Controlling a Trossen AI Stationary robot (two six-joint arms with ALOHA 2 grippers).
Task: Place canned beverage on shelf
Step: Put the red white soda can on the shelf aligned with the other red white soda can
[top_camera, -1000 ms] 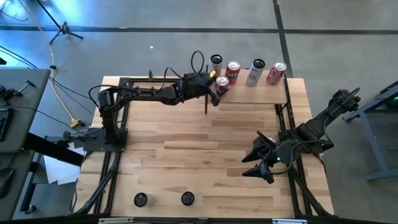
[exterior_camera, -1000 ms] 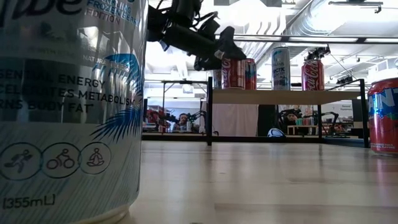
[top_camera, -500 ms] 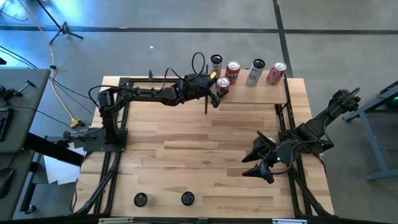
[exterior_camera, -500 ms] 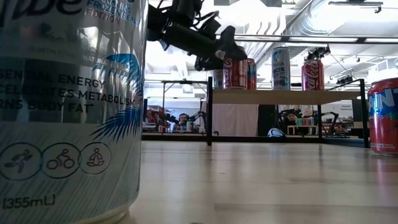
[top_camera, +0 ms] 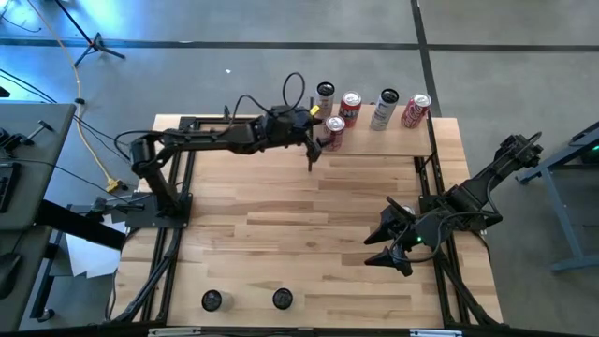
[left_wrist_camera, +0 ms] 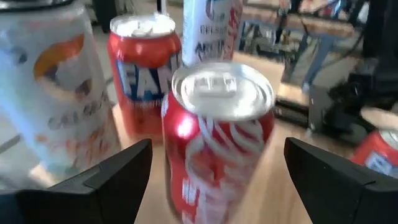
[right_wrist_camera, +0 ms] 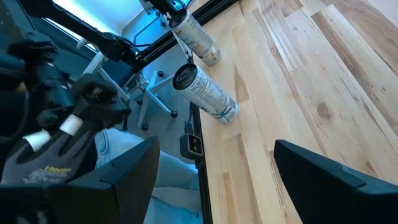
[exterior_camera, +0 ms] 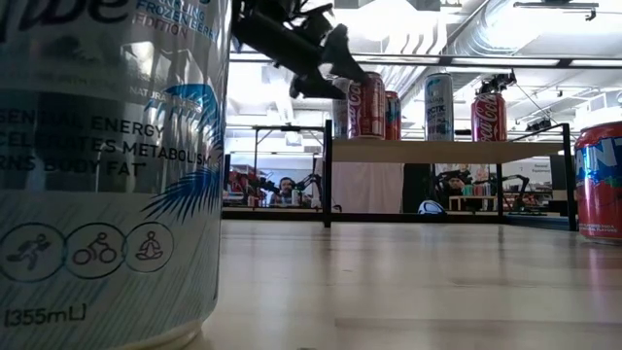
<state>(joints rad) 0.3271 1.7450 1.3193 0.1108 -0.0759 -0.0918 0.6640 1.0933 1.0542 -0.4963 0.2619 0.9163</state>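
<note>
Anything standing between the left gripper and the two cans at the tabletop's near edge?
Nothing visible: only bare tabletop lies between the left gripper and the near-left can or near-right can. The right gripper sits aside.

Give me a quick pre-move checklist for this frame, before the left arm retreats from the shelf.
1. Left gripper open around nothing: ok; in the wrist view its fingers stand clear either side of the red can.
2. Red can upright on the shelf: ok.
3. Can base fully seated on the board: cannot tell.
4. Neighbouring Fanta can upright: ok.
5. Right gripper parked away from the shelf: ok.
6. Two cans left at the table's near edge: ok.
</note>
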